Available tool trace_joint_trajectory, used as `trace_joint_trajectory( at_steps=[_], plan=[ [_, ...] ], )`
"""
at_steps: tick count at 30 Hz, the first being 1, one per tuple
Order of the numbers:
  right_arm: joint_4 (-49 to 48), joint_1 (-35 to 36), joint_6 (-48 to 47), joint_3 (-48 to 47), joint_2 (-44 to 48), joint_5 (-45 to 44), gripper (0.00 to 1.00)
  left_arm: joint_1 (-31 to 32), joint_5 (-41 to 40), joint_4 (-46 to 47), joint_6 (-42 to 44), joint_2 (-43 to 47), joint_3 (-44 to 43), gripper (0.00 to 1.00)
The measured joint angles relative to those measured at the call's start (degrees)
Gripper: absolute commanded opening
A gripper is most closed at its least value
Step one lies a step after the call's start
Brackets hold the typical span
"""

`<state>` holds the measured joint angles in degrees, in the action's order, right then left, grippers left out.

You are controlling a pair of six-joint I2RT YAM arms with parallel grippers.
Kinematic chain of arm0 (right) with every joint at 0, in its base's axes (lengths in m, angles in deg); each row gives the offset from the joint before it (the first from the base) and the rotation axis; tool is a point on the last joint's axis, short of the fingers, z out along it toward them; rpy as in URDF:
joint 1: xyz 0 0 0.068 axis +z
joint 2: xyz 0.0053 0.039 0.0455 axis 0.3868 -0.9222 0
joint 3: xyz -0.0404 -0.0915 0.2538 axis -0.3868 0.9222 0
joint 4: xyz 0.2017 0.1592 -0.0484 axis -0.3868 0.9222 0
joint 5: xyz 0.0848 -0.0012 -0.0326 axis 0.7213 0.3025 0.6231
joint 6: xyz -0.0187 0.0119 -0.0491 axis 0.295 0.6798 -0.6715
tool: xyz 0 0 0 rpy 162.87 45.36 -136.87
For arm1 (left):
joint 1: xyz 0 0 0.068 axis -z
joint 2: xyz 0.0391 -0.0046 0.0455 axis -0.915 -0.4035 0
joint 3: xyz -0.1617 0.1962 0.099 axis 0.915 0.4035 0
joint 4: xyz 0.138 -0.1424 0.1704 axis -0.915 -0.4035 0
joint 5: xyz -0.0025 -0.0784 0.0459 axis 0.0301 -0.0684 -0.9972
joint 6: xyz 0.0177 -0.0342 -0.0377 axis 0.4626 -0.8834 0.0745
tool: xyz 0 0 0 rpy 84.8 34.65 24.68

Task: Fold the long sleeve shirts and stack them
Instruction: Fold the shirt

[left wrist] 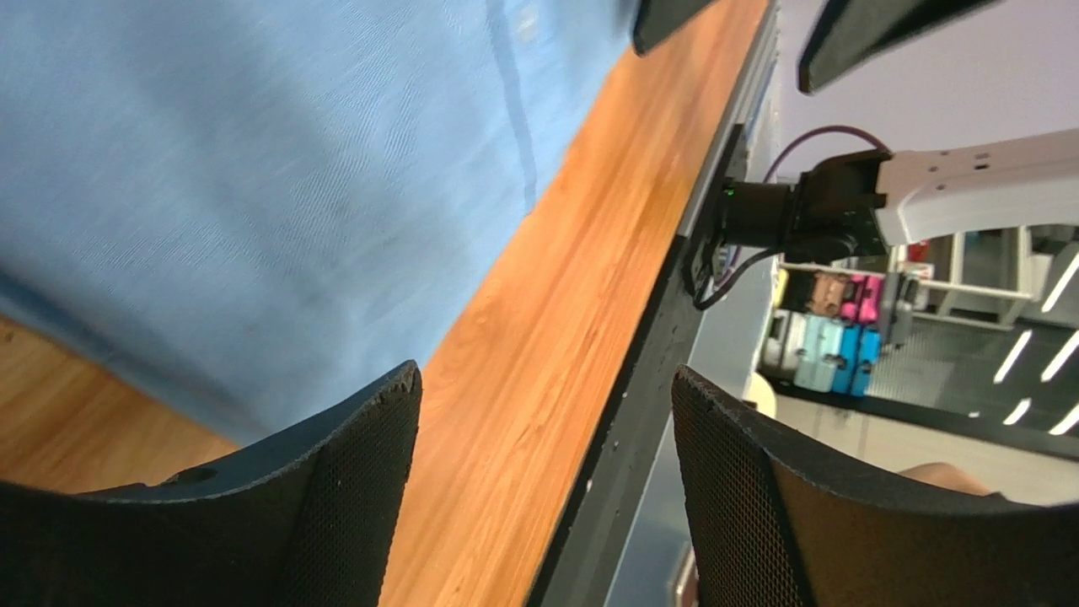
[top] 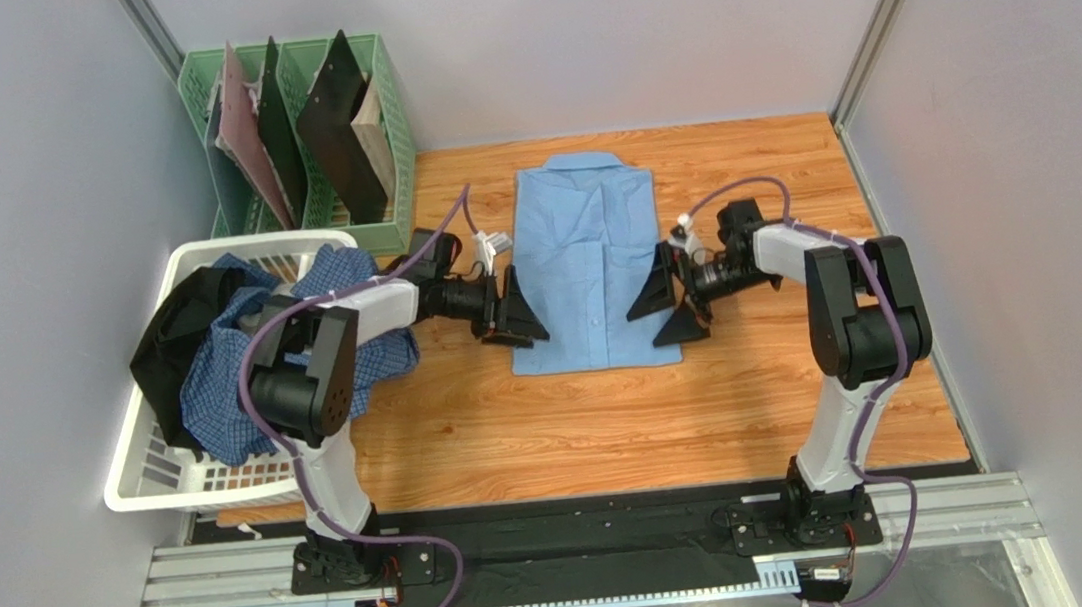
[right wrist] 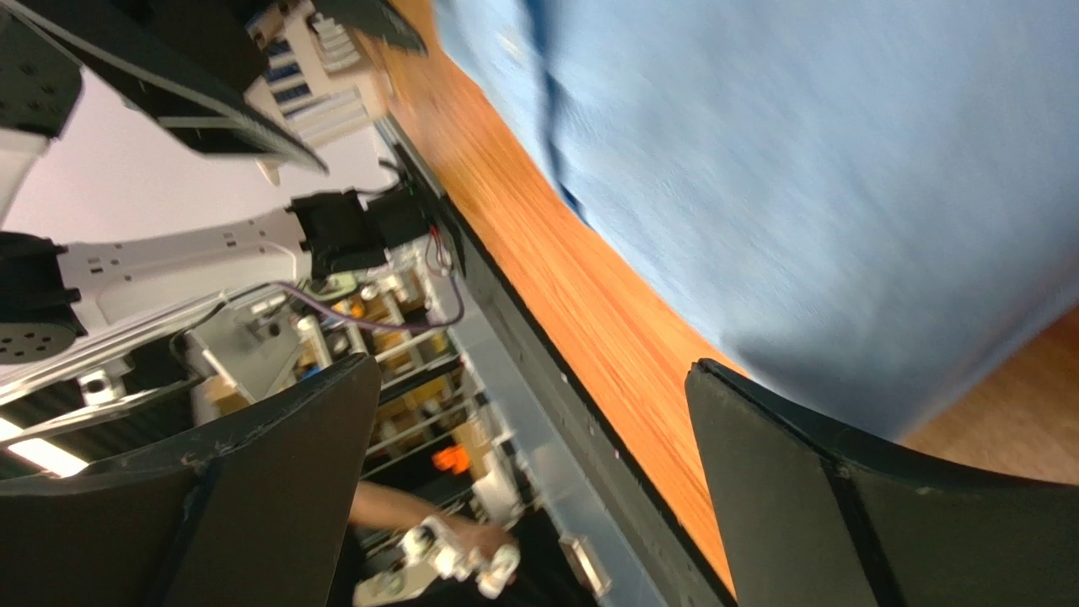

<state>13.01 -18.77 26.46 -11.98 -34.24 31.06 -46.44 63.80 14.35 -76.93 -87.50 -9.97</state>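
The wooden surface (top: 545,424) spreads beneath both my grippers. The folded light blue shirt (top: 588,261) lies flat on it between them, its edges just beside my left gripper (top: 523,313) and my right gripper (top: 657,302). The blue-and-white checked shirt (top: 228,394) is heaped in the white basket (top: 143,481), well to the left of my left gripper, and both grippers are spread wide with nothing in them.

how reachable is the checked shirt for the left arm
Probably yes: the checked shirt lies draped in the basket right beside the left arm, uncovered, and the left gripper is open and empty.
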Motion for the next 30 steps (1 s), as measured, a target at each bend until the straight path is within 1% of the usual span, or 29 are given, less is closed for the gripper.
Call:
trace_joint_trajectory(
  at_steps=[3, 6, 7, 10, 11, 13, 15, 18, 19, 23, 25, 28, 29, 30],
  plan=[
    [-2.5, 0.7, 2.6, -5.7, 1.7, -0.2, 0.99, 0.6, 0.2, 0.7, 0.0, 3.1, -2.9, 0.77],
    [-7.5, 2.1, 5.9, -12.9, 0.6, -0.3, 0.95, 1.7, -0.1, 3.1, -1.3, 1.8, -9.9, 0.77],
    [-8.9, 2.6, 7.0, -15.6, -0.7, -0.2, 0.94, 2.0, -0.4, 4.0, -2.0, 0.4, -12.7, 0.76],
    [-14.1, 3.5, 10.0, -22.4, -7.1, -0.3, 0.85, 2.5, -1.7, 5.8, -3.9, -5.7, -21.2, 0.74],
    [-15.3, 3.7, 10.6, -23.7, -9.2, -0.3, 0.78, 2.6, -2.3, 6.0, -4.3, -7.9, -23.2, 0.73],
    [-16.8, 3.8, 11.9, -26.4, -14.2, -0.9, 0.73, 2.6, -3.8, 5.2, -5.0, -12.9, -27.8, 0.70],
    [-17.7, 3.5, 12.8, -28.2, -18.9, -1.6, 0.67, 1.9, -5.5, 4.6, -6.2, -18.1, -30.9, 0.68],
    [-18.0, 2.6, 14.2, -28.8, -23.7, -1.4, 0.64, 0.0, -7.5, 2.1, -7.7, -22.7, -30.8, 0.66],
    [-17.8, 2.4, 14.5, -28.9, -24.0, -0.6, 0.63, -0.7, -5.9, 1.8, -8.5, -23.2, -30.7, 0.65],
    [-18.2, 2.2, 14.1, -27.6, -23.5, -0.8, 0.59, -1.7, -7.7, 0.2, -8.8, -21.1, -28.4, 0.63],
    [-18.0, 2.3, 14.0, -25.7, -22.7, -0.3, 0.59, -1.7, -7.9, 0.2, -9.3, -19.2, -25.1, 0.62],
    [-18.3, 3.1, 13.7, -19.7, -19.4, 0.0, 0.58, -1.4, -8.0, 0.7, -9.8, -14.9, -18.0, 0.61],
    [-18.2, 3.5, 13.5, -17.6, -18.0, -0.1, 0.53, -1.2, -7.9, 0.8, -9.8, -13.5, -15.7, 0.62],
    [-18.0, 3.8, 13.1, -15.5, -16.7, -0.2, 0.51, -1.0, -7.8, 1.2, -9.8, -12.1, -13.4, 0.62]
  ],
)
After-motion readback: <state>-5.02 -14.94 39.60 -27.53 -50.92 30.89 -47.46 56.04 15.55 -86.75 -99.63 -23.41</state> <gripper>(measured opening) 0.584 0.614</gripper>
